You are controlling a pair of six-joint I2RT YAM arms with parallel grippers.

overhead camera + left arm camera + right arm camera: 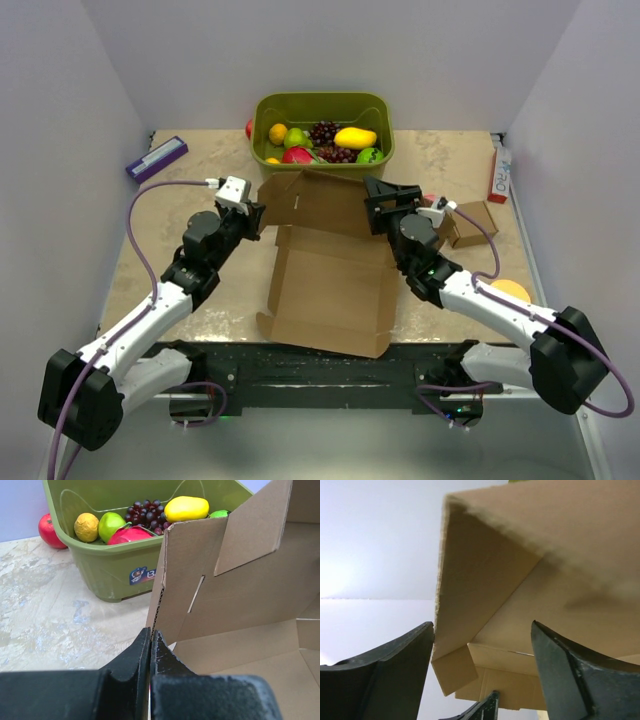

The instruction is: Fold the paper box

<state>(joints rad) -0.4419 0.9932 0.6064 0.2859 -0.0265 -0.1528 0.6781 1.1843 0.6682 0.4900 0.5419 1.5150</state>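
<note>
Within open right hand (481, 625), paper box (545, 545) flap

Pretty clearly a robotics lab rig, not anybody's home or kitchen: a left arm (150, 315) and a right arm (500, 305) sit bolted to a black rail (320, 365) at the near edge of a marble-look desk (200, 170), with purple cables (135, 225) looping off them. The whole thing's boxed in by plain white walls (60, 100) on three sides, like a test cell. The stuff on the desk reads as props too, a green bin (322, 97) of fruit (355, 137) behind a bare paper box (330, 285).
</note>
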